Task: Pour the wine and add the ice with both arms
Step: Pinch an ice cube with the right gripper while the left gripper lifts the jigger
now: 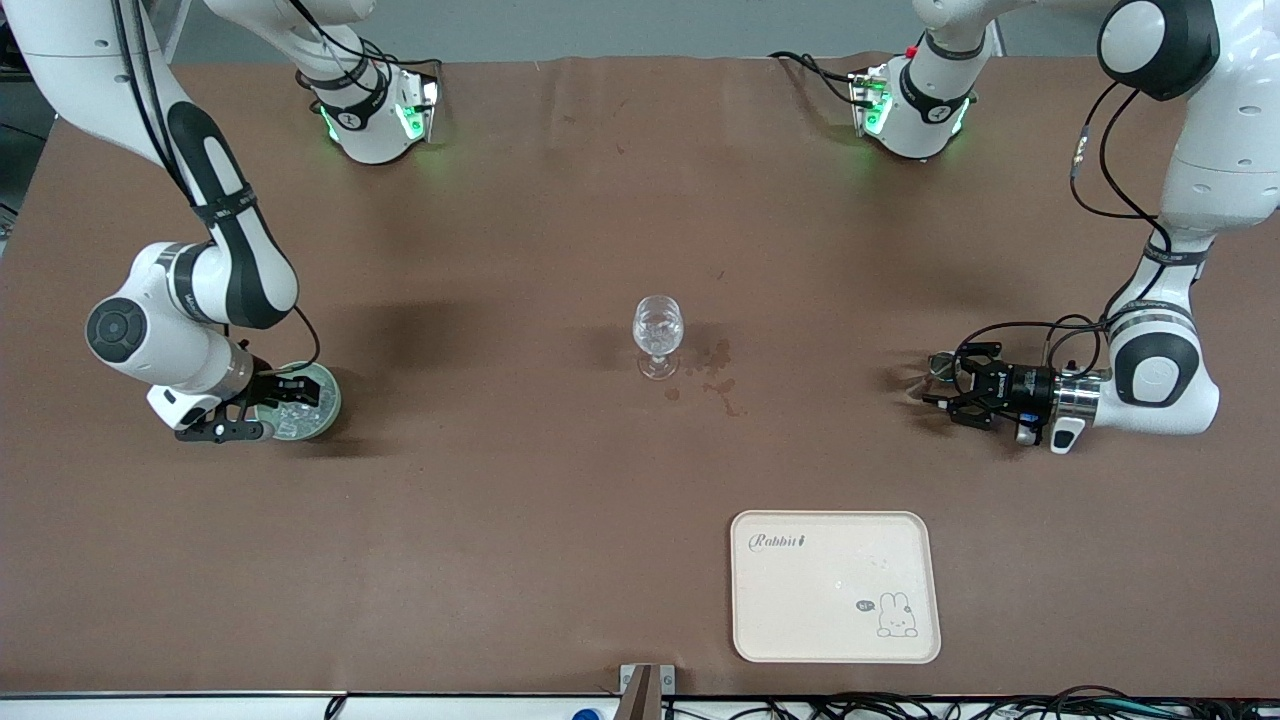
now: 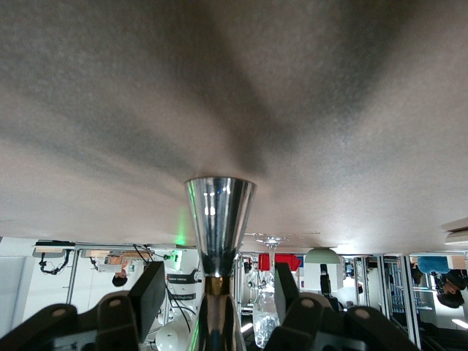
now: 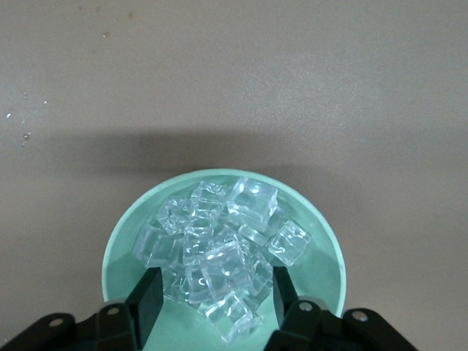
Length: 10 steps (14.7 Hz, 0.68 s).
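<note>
- Right gripper (image 3: 212, 296): fingers spread, we see them straddling ice (image 3: 223, 248) in the bowl (image 3: 117, 256); nothing pinched.
- Left gripper (image 2: 212, 292): fingers spread beside a steel cup (image 2: 218, 219), ungripped.
- Glass (image 1: 658, 335) stands between them; we judge pouring and icing remain.

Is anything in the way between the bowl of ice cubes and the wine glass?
Nothing visible. The green bowl of ice sits under the right gripper at the right arm's end. Only bare brown table lies between it and the wine glass in the middle.
</note>
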Tool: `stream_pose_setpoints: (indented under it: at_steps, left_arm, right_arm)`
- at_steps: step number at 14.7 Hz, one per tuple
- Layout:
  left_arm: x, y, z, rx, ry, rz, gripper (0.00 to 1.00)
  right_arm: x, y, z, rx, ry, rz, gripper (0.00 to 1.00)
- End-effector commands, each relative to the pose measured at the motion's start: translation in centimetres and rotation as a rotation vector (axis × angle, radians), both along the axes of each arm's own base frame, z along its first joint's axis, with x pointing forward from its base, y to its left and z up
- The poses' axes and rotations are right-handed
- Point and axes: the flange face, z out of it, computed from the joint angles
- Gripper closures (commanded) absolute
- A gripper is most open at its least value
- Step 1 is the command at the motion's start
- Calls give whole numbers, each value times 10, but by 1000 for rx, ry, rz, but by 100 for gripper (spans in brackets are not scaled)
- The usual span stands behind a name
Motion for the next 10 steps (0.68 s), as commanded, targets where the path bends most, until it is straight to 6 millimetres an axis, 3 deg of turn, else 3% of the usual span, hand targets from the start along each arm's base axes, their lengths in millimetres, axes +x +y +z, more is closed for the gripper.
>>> stream_pose_setpoints:
  at_steps: [1,7,10]
  left_arm:
    - [-2,-2,0,-4,2,20,39]
    - [-2,-1,1,-6,0,22,59]
    - [-2,-1,1,-6,-1,23,68]
  right_arm:
    - [0,1,1,0,-12,-13,36]
    - [4,1,1,-3,-32,-13,60]
    - [2,-2,-2,-2,-23,-17,78]
